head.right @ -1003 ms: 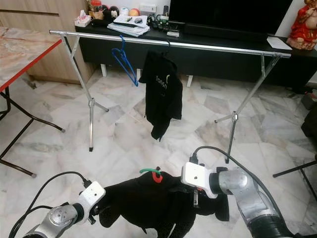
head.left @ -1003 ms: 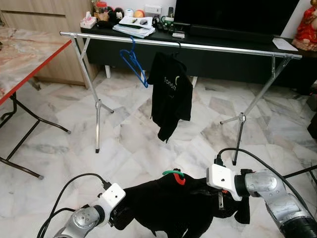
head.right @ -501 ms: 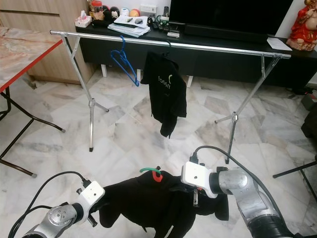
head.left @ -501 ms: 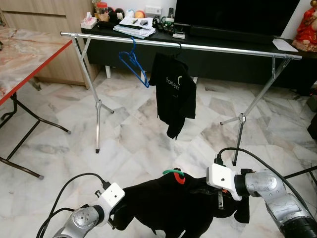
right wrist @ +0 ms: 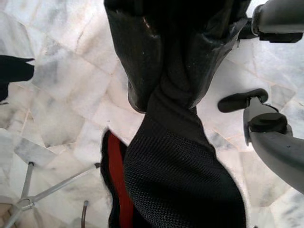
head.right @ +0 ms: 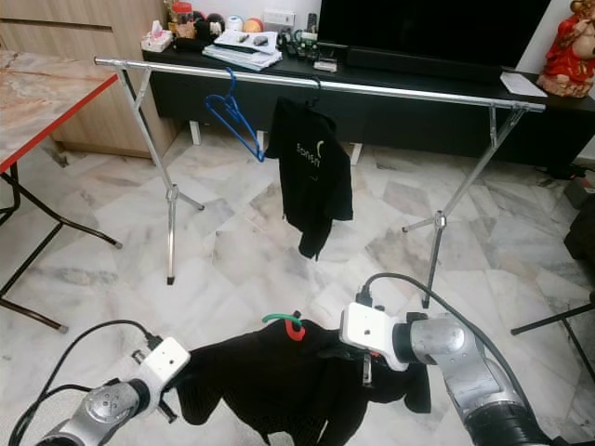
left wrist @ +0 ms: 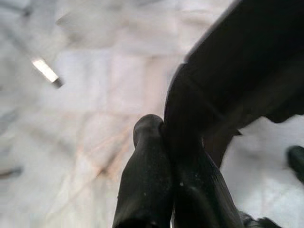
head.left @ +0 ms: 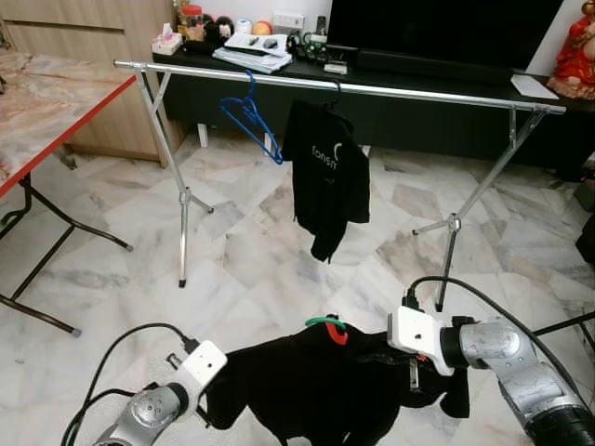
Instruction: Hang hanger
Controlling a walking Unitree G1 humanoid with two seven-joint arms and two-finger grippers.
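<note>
A black garment (head.left: 307,383) on a hanger with a green hook (head.left: 328,327) is held low in front of me, stretched between both grippers. My left gripper (left wrist: 164,137) is shut on the garment's left edge, down at the lower left (head.left: 216,409). At the garment's right side, my right gripper (right wrist: 168,95) is shut on a bunched fold of the black cloth (head.left: 411,376). Ahead stands a silver clothes rail (head.left: 418,92). A blue hanger (head.left: 249,116) and a black printed shirt (head.left: 327,177) hang from it.
A marble-topped table with a red edge (head.left: 56,111) and black legs stands at the left. The rail's legs (head.left: 183,232) reach the marble floor on both sides. Behind the rail is a black TV console (head.left: 400,107) with small items on it.
The black shirt and blue hanger on the rail have swung a little. My left wrist has moved slightly to the left with the garment edge. The right arm holds still.
</note>
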